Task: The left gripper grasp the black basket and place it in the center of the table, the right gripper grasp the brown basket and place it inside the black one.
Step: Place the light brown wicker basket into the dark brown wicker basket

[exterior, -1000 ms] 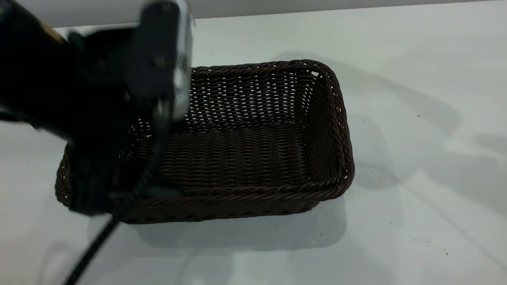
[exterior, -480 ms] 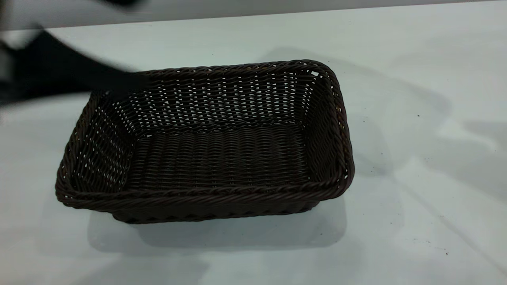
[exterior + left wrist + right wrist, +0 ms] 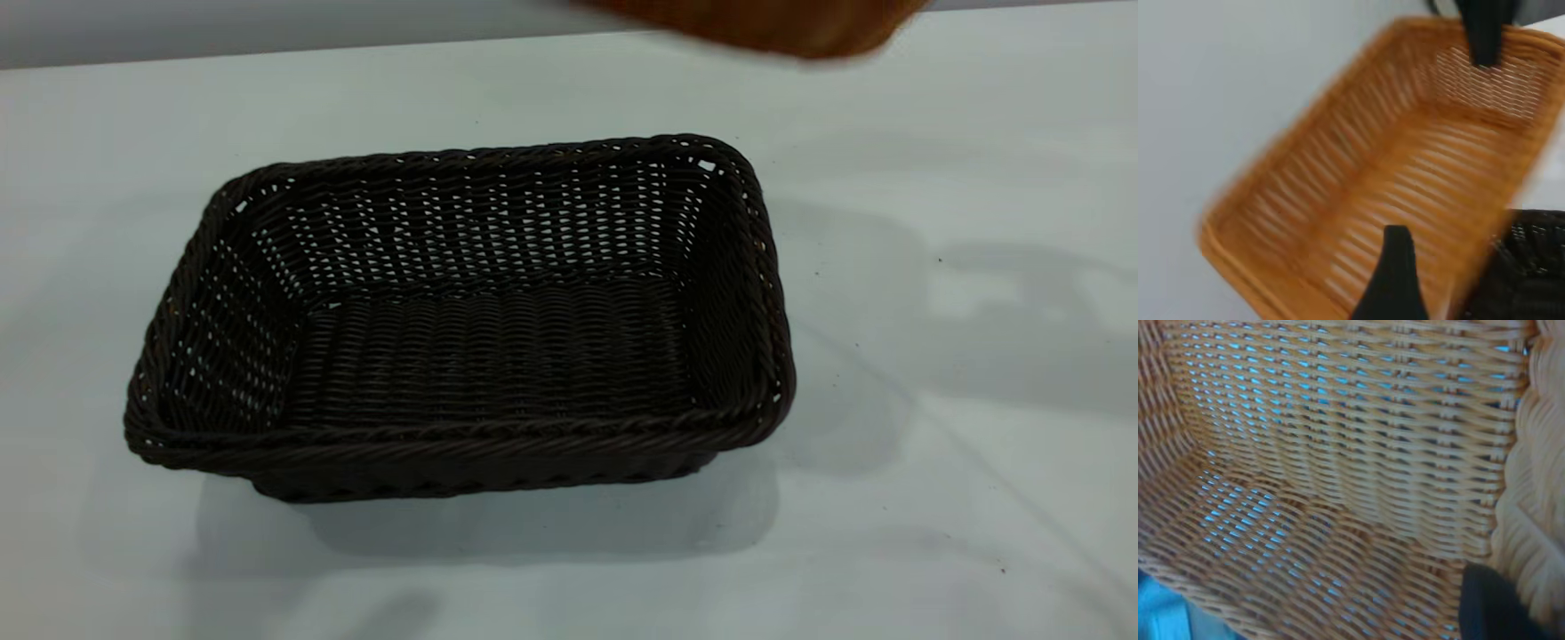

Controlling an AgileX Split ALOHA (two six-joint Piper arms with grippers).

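Wicker black basket (image 3: 462, 356) on table (image 3: 933, 498), brown basket (image 3: 765, 22) at far edge, airborne

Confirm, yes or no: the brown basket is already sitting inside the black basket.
No: the black basket is empty on the table, and the brown basket is only at the exterior view's top edge.

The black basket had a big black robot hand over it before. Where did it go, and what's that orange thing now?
The left gripper pulled away to the left and is gone from the exterior view, leaving the black basket alone. The brown basket has come in at the top edge, carried by the right gripper. The black basket stayed put on the table.
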